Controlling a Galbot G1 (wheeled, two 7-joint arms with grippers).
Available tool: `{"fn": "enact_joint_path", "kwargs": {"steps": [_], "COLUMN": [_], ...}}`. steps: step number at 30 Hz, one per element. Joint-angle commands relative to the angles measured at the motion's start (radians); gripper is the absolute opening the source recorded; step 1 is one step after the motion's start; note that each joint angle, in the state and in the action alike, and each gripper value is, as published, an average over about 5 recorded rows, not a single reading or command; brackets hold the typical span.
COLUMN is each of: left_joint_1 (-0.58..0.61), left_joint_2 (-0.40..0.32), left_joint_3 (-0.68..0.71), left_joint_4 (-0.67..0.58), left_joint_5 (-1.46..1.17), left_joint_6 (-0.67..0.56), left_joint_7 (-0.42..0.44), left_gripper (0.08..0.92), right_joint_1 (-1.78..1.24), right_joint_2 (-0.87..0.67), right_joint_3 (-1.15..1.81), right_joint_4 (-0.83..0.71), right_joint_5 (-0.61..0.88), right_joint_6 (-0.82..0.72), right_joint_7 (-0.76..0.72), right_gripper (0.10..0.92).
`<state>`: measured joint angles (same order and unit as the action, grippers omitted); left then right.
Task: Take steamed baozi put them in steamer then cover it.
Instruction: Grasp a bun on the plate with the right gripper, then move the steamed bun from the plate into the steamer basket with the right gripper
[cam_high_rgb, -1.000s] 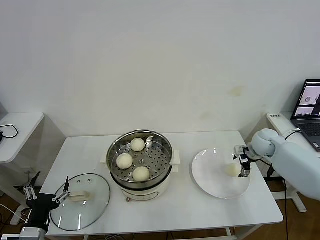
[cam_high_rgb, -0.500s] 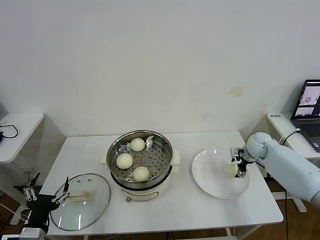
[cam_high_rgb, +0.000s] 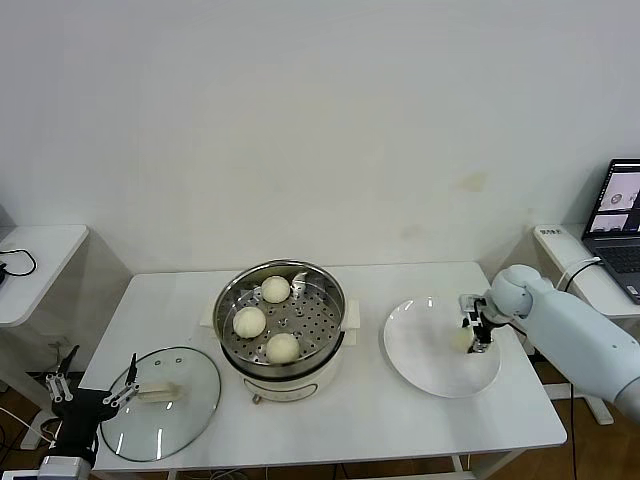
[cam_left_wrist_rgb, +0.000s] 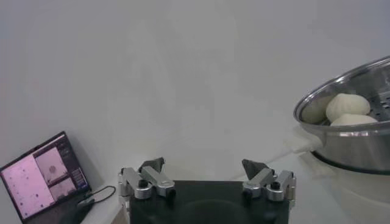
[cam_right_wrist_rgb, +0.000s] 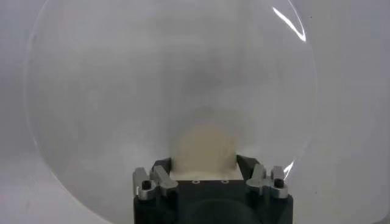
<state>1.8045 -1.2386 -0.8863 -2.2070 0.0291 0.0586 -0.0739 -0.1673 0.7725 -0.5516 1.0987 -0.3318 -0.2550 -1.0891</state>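
Three steamed baozi (cam_high_rgb: 249, 321) lie on the perforated tray of the steamer (cam_high_rgb: 226, 300), at the table's middle. A further baozi (cam_high_rgb: 462, 339) rests on the white plate (cam_high_rgb: 420, 355) to the steamer's right. My right gripper (cam_high_rgb: 478, 330) is down on the plate, closing on that baozi (cam_right_wrist_rgb: 204, 143), one finger at each of its sides. The cover (cam_high_rgb: 195, 410), clear glass with a cream handle, lies flat at the table's front left. My left gripper (cam_high_rgb: 95, 378) hangs open just off the table's front left corner, beside the cover; its own view shows the steamer (cam_left_wrist_rgb: 365, 137) farther off.
A laptop (cam_high_rgb: 620, 210) stands on a side desk to the right, close behind my right arm. A small white side table (cam_high_rgb: 30, 265) stands to the left. The wall runs right behind the table's far edge.
My right gripper has begun to close on the baozi on the plate and shifted slightly towards the steamer. The left arm has not moved.
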Motion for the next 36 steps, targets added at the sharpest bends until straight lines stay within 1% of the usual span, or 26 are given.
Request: {"fn": "enact_joint_path", "kwargs": {"steps": [1,9,15,19,24,28,33,36], "left_joint_1": [0.001,-0.003,-0.008,-0.014,-0.027,-0.041,-0.061,-0.07], "left_joint_2": [-0.001,-0.001,0.004,0.007,0.021,0.048,0.074,0.087], "left_joint_3": [0.0,0.003,0.004,0.007,0.013,0.017,0.022,0.024], "left_joint_4": [-0.003,-0.011,-0.015,-0.007,0.02,0.054,0.099,0.126], "left_joint_5": [0.0,0.001,-0.001,-0.01,-0.071,-0.208,-0.416,-0.491], "left_joint_6": [-0.001,0.001,0.005,0.009,0.025,0.039,0.047,0.048], "left_joint_7": [0.0,0.001,0.002,0.003,0.004,-0.001,-0.043,-0.052], "left_gripper": [0.823,0.823,0.823,0.823,0.823,0.823,0.823,0.823], "right_joint_1": [0.037,0.219,0.441,0.588,0.747,0.792,0.818,0.817], "right_joint_2": [-0.032,-0.107,-0.097,-0.04,0.067,0.15,0.266,0.332], "right_joint_3": [-0.025,-0.166,-0.302,-0.41,-0.514,-0.546,-0.582,-0.589], "right_joint_4": [0.047,0.168,0.232,0.268,0.309,0.323,0.322,0.311], "right_joint_5": [0.028,0.15,0.296,0.39,0.531,0.621,0.713,0.758], "right_joint_6": [-0.008,-0.052,-0.099,-0.136,-0.203,-0.256,-0.308,-0.335], "right_joint_7": [-0.028,-0.043,-0.04,-0.024,0.013,0.05,0.097,0.125], "right_gripper": [0.612,0.594,0.6,0.602,0.602,0.607,0.611,0.611]}}
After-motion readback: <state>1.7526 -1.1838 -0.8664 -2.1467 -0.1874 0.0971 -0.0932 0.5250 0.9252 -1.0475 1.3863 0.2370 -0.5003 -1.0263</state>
